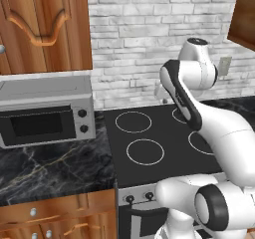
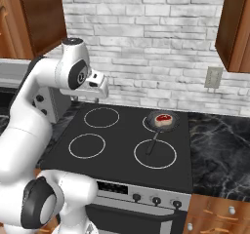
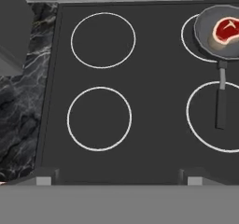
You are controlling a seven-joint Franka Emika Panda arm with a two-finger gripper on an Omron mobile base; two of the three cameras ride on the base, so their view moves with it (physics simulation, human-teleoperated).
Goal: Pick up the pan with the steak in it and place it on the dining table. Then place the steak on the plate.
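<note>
The dark grey pan (image 2: 161, 121) sits on the stove's back right burner, its thin black handle (image 2: 153, 144) pointing toward the front. The red steak (image 2: 162, 118) with its tan rim lies inside it. In the hand view the pan (image 3: 211, 31) and steak (image 3: 227, 31) are at the upper right, with the handle (image 3: 221, 101) running down over the front right burner. My gripper (image 3: 119, 179) hangs high above the left side of the stove, open, with its fingertips (image 3: 43, 178) wide apart and nothing between them. It is well left of the pan. The dining table and the plate are out of view.
The black stovetop (image 2: 122, 145) has four ringed burners and knobs (image 2: 156, 200) along its front. A silver microwave (image 1: 45, 118) stands on the marble counter (image 1: 50, 171) to the left. More counter (image 2: 219, 155) lies to the right. Wooden cabinets hang on both sides, a brick wall behind.
</note>
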